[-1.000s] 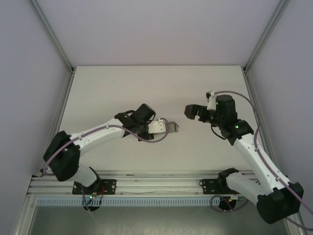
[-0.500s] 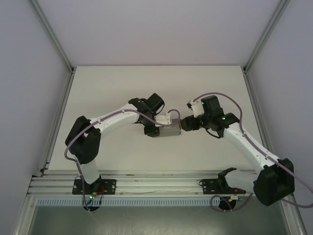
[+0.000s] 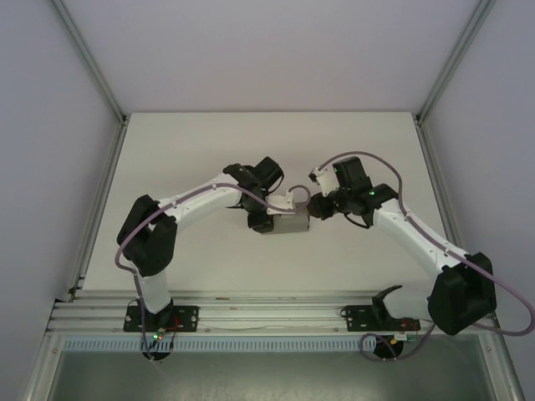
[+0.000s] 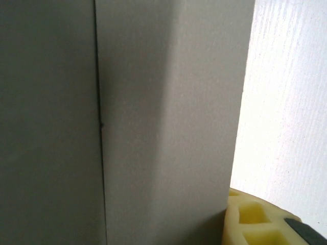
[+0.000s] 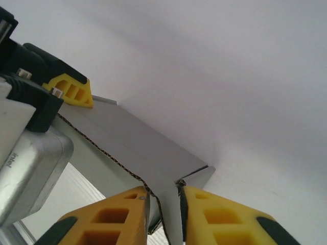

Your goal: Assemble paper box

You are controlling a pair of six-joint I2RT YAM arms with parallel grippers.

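The paper box is a small grey cardboard box held just above the middle of the table. My left gripper is shut on its left end. In the left wrist view the box's grey wall sits close to the lens, with one yellow finger pressed against its edge. My right gripper meets the box from the right. In the right wrist view its yellow jaws are closing around a cardboard flap of the box, and the left gripper's finger grips the far end.
The white table is ringed by pale enclosure walls with aluminium posts. An aluminium rail carrying both arm bases runs along the near edge. Pale purple cables loop over both arms.
The left arm kept the box near the centre. The right arm swung left to meet it, and its jaws went from wide open to nearly closed around the box's end flap.
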